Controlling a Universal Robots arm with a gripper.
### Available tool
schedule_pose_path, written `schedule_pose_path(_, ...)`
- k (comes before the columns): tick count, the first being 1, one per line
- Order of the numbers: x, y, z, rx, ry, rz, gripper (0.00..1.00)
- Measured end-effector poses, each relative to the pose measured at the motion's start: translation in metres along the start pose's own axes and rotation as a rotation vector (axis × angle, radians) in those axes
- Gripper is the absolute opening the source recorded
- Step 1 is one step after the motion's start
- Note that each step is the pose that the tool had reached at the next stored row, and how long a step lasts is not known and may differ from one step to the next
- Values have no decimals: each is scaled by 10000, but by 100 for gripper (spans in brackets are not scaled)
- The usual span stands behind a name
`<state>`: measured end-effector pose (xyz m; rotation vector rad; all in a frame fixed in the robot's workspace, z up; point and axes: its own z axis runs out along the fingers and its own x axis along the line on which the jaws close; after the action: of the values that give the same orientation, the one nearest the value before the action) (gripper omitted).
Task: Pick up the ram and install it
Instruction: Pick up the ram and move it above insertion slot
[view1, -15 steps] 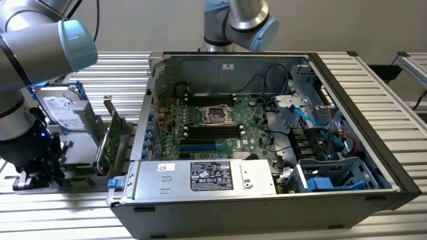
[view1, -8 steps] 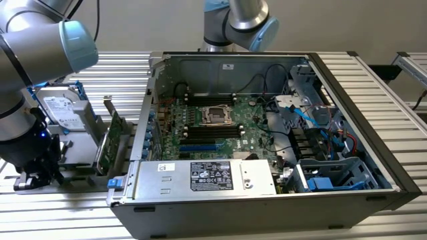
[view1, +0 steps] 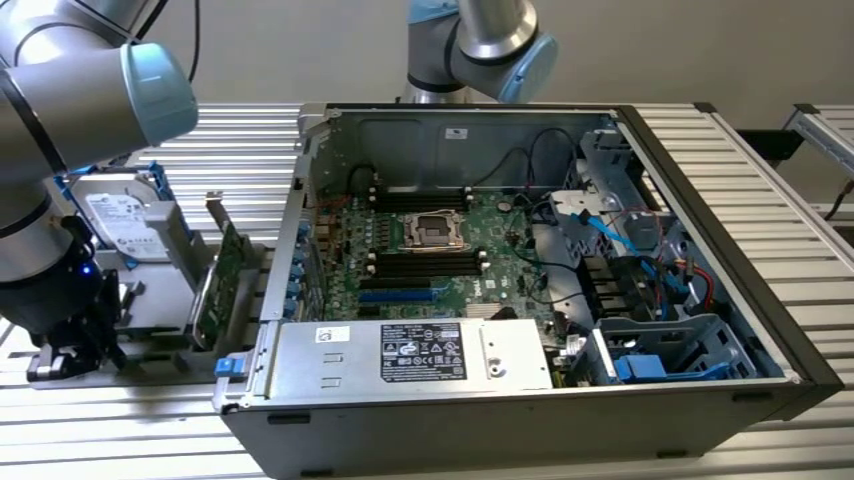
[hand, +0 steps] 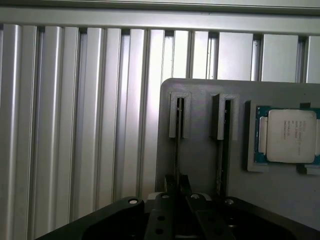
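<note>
In the wrist view the ram (hand: 177, 145) is a thin stick seen edge-on, standing in one slot of a grey holder (hand: 200, 165). My gripper (hand: 177, 184) is right over its near end, and its two dark fingertips (hand: 170, 183) press against either side of the stick's edge. A second stick (hand: 222, 150) stands in the neighbouring slot. In the exterior view my gripper (view1: 67, 355) is low over the holder tray (view1: 154, 310), at that view's left beside the open computer case (view1: 534, 420). The motherboard's black memory slots (view1: 424, 262) lie inside the case.
A processor chip (hand: 291, 135) sits in a recess of the holder beside the sticks. A wide green expansion card (view1: 220, 285) stands upright between the holder and the case. A silver hard drive (view1: 118, 215) with blue rails stands behind. Ribbed aluminium table (hand: 75, 125) surrounds everything.
</note>
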<state>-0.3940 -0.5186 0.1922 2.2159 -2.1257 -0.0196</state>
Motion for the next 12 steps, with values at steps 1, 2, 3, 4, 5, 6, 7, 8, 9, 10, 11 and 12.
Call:
schedule_pose_path(1, 0, 0, 2, -5, 2, -1, 14)
schedule_pose_path(2, 0, 0, 3, -7, 2, -1, 14)
schedule_pose_path(3, 0, -1, 3, -7, 1, 0, 14)
schedule_pose_path(4, 0, -1, 4, -7, 1, -1, 14)
schedule_pose_path(5, 0, -1, 5, -6, 1, -1, 14)
schedule_pose_path(6, 0, -1, 6, -7, 1, 0, 14)
schedule_pose_path(7, 0, -1, 7, -7, 2, 2, 14)
schedule_pose_path(8, 0, -1, 8, -8, 2, 5, 14)
schedule_pose_path(9, 0, -1, 9, -8, 1, 7, 14)
schedule_pose_path(10, -1, -1, 11, -7, 1, 11, 14)
schedule_pose_path(11, -1, -1, 12, -7, 0, 15, 14)
schedule_pose_path(12, -1, -2, 14, -7, 0, 19, 14)
